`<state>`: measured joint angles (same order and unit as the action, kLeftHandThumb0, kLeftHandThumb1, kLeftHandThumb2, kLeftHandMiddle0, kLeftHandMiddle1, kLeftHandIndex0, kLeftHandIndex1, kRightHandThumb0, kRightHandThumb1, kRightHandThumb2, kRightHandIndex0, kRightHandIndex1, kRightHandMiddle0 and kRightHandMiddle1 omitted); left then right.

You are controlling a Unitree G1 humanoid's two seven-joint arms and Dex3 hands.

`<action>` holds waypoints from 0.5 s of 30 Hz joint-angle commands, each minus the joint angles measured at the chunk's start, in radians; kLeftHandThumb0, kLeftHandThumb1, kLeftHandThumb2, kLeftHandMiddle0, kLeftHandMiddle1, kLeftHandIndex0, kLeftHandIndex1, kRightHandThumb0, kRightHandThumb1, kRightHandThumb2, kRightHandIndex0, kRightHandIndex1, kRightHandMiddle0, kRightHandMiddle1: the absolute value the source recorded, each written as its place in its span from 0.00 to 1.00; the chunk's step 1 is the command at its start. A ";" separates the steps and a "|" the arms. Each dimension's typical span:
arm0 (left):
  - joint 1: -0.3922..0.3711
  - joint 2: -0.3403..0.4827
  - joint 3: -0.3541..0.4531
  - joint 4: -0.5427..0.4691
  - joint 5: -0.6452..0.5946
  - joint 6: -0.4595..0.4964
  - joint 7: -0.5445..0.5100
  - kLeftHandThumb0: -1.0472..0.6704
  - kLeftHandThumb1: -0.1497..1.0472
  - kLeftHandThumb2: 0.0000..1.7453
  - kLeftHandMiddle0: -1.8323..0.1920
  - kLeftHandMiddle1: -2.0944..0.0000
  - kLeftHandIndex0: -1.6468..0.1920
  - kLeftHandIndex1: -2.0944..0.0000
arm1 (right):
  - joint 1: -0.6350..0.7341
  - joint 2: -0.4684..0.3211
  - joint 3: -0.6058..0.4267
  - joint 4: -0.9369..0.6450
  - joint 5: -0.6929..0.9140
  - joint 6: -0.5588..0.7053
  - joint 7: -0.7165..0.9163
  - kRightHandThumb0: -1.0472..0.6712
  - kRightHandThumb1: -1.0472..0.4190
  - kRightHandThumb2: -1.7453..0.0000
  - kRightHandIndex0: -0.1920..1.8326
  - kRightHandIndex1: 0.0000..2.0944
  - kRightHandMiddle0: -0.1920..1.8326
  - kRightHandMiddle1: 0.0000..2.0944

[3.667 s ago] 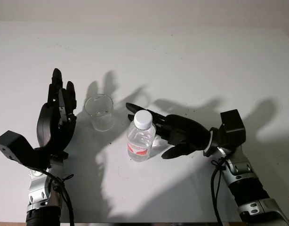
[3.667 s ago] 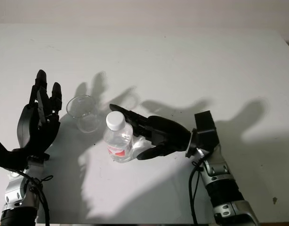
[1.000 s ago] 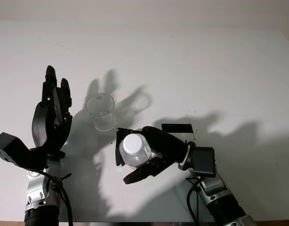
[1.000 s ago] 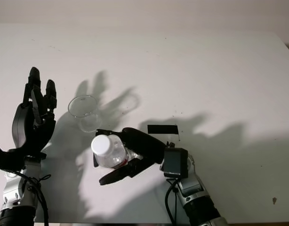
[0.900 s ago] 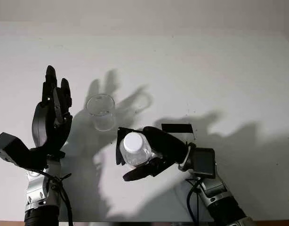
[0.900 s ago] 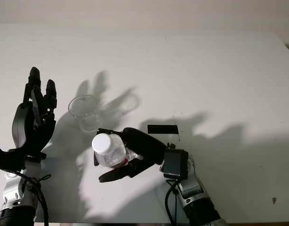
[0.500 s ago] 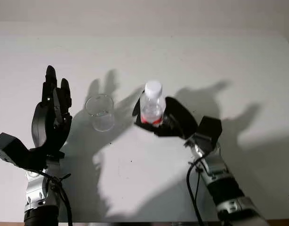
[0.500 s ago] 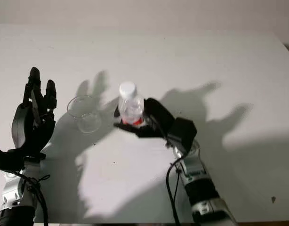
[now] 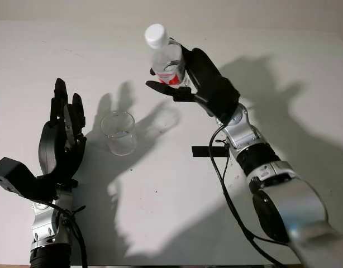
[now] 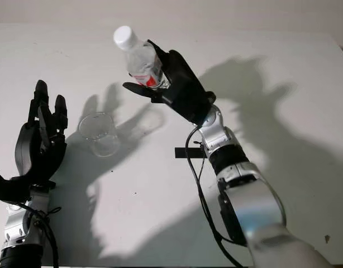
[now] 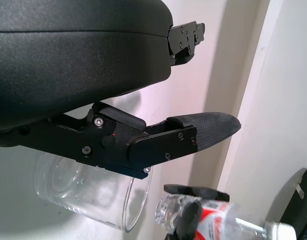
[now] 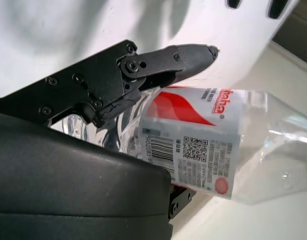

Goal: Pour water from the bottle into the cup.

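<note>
A clear plastic bottle (image 9: 165, 56) with a white cap and a red-and-white label is held high above the table, tilted a little to the left, cap on. My right hand (image 9: 185, 75) is shut on its lower body; the label (image 12: 203, 135) fills the right wrist view between the fingers. An empty clear cup (image 9: 119, 133) stands upright on the white table (image 9: 171, 190), below and to the left of the bottle. My left hand (image 9: 62, 139) is open, raised just left of the cup, apart from it. The cup (image 11: 88, 192) sits just to the right of the left hand.
A short strip of black tape (image 9: 208, 151) lies on the table under the right forearm. Dark shadows of both hands fall across the tabletop. The table's far edge (image 9: 171, 22) runs behind the bottle.
My right hand has lifted the bottle from near the table up and away, now high above and right of the cup. The left hand and the cup have stayed in place.
</note>
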<state>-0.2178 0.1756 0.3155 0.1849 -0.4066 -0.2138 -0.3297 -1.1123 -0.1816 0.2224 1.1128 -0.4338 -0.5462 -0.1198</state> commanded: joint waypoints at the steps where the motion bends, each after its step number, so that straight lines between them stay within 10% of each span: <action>1: 0.006 -0.002 -0.004 -0.003 0.003 -0.007 -0.003 0.22 1.00 0.37 1.00 1.00 1.00 1.00 | -0.071 -0.022 0.070 0.033 -0.097 -0.012 -0.103 0.40 0.00 0.84 0.67 1.00 0.56 1.00; 15: 0.013 -0.004 0.000 0.002 -0.006 -0.015 -0.006 0.22 1.00 0.36 1.00 1.00 1.00 1.00 | -0.221 -0.074 0.361 0.166 -0.454 0.085 -0.520 0.38 0.00 0.88 0.68 1.00 0.53 1.00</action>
<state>-0.2178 0.1748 0.3131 0.1844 -0.4090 -0.2194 -0.3270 -1.2888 -0.2399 0.5744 1.2795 -0.8785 -0.4665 -0.6164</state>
